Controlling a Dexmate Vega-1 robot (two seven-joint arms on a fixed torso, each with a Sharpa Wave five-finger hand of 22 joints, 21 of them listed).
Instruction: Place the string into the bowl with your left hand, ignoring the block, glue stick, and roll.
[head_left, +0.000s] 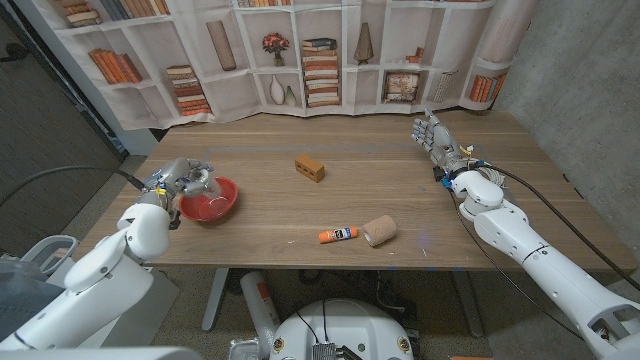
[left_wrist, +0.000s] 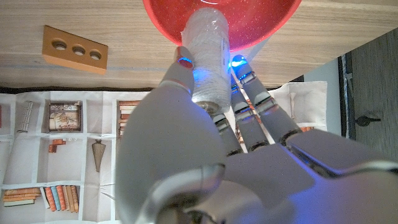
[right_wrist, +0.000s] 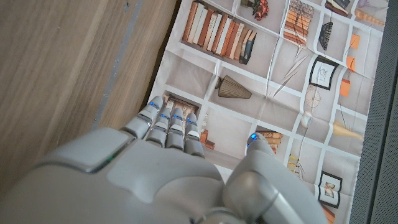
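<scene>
The red bowl (head_left: 211, 199) sits near the table's left front, and its rim (left_wrist: 163, 27) fills one end of the left wrist view. My left hand (head_left: 183, 181) hovers at the bowl's left rim, gripping a white wrapped spool of string (left_wrist: 207, 56) whose far end reaches over the bowl. In the head view the string (head_left: 197, 181) shows as a pale roll between the fingers. My right hand (head_left: 432, 134) stands at the far right of the table, fingers apart and holding nothing; its back (right_wrist: 155, 180) faces the bookshelf backdrop.
A wooden block (head_left: 310, 168) with holes lies mid-table, also seen as block (left_wrist: 74, 49). An orange-capped glue stick (head_left: 338, 235) and a tan roll (head_left: 379, 230) lie near the front edge. A printed bookshelf backdrop (head_left: 300, 50) hangs behind the table.
</scene>
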